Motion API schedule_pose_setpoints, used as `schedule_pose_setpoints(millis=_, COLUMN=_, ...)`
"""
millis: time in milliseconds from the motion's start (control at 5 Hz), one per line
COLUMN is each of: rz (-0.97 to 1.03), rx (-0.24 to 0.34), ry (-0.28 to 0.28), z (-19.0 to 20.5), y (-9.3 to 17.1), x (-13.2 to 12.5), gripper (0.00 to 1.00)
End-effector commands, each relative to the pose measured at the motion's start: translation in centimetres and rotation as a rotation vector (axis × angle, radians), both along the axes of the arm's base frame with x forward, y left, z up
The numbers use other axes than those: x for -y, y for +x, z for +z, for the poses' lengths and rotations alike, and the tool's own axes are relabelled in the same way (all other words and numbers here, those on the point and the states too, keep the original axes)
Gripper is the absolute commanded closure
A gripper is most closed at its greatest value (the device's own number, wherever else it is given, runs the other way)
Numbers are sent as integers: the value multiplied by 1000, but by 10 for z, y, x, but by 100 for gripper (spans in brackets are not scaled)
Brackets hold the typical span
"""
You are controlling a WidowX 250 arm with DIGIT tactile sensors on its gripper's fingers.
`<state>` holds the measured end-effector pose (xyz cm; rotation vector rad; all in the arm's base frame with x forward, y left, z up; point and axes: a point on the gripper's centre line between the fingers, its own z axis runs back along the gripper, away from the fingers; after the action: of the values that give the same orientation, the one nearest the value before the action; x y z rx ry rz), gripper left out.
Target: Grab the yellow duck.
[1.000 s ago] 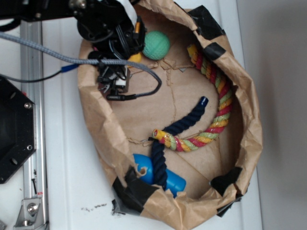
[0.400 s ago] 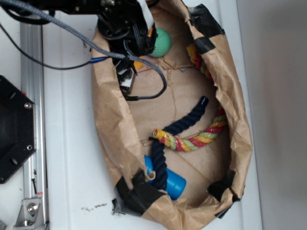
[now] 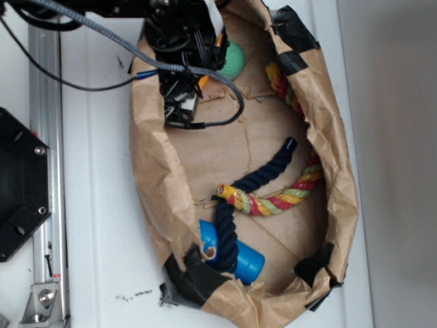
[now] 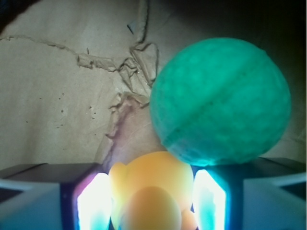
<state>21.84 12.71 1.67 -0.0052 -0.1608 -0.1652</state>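
Yellow duck (image 4: 152,194) clamped between claw (image 4: 149,201) fingers in wrist view, mostly arm-hidden in exterior view.

Arm: black housing with a white section near the wrist, carrying a grey braided cable (image 3: 89,78), thinner black leads and a blue connector (image 3: 145,73). End effector (image 4: 148,201): dark block-shaped fingers (image 4: 43,191) whose inner pads (image 4: 93,203) were translucent and brightly lit.

Paper bag (image 3: 153,178) w/ green ball (image 4: 220,103), multicolor rope (image 3: 300,188), navy rope (image 3: 263,174), blue cylinder (image 3: 246,260).
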Motion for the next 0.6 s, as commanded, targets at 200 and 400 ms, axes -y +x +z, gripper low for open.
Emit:
schedule_pose_setpoints(millis=200, rz=55, rx=53, ry=-95, z=53, y=2, x=32, gripper=100)
schedule_pose_setpoints(millis=400, rz=97, rx=94, ry=-144, z=104, y=27, x=75, gripper=100)
